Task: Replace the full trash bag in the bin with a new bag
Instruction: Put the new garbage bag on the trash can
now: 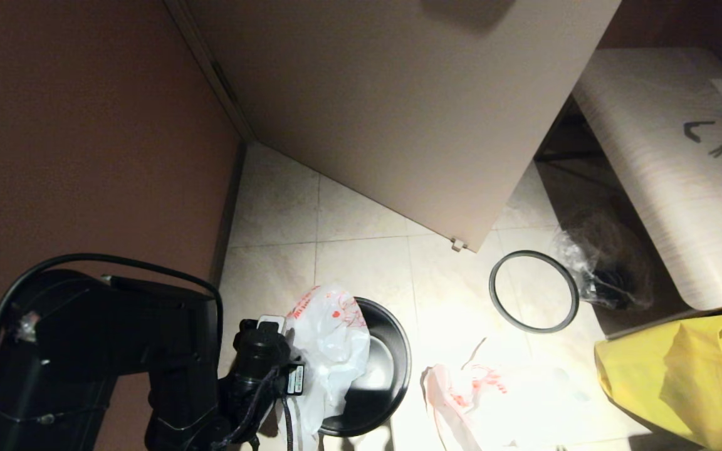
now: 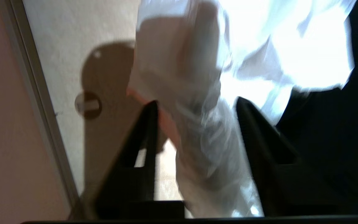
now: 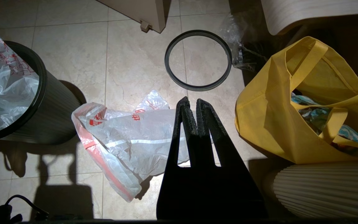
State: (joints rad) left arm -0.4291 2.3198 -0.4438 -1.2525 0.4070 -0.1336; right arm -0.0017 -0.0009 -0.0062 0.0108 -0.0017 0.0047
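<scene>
- While your head view shows the left gripper (image 1: pixel 292 369) only as a dark wrist at the bin's near-left rim, the left wrist view shows its jaws spread, with white film of the new bag (image 2: pixel 197 130) hanging between them; whether a jaw touches the film you cannot tell.
- You see the bin (image 1: pixel 398 369) standing on the tiled floor (image 1: pixel 361 219) near the left wall, with the new bag (image 1: pixel 329 351) draped over its left rim and partly down inside; the shiny bottom shows only from the head.
- Your right wrist view adds the bin's ribbed dark side (image 3: pixel 51 115) and the red print on the film (image 3: pixel 2 71).
- You find a second white bag with pink-red trim (image 3: pixel 126 140) lying crumpled on the floor between the bin and the yellow tote (image 3: pixel 294 109); only the right wrist view shows it clearly.
- Your right gripper (image 3: pixel 190 107) hangs above that bag, jaws pressed together, holding nothing.
- You see the grey rim ring (image 1: pixel 533 291) flat on the floor, beyond the crumpled bag, just beside a clear film bag (image 1: pixel 605 269) with dark contents.
</scene>
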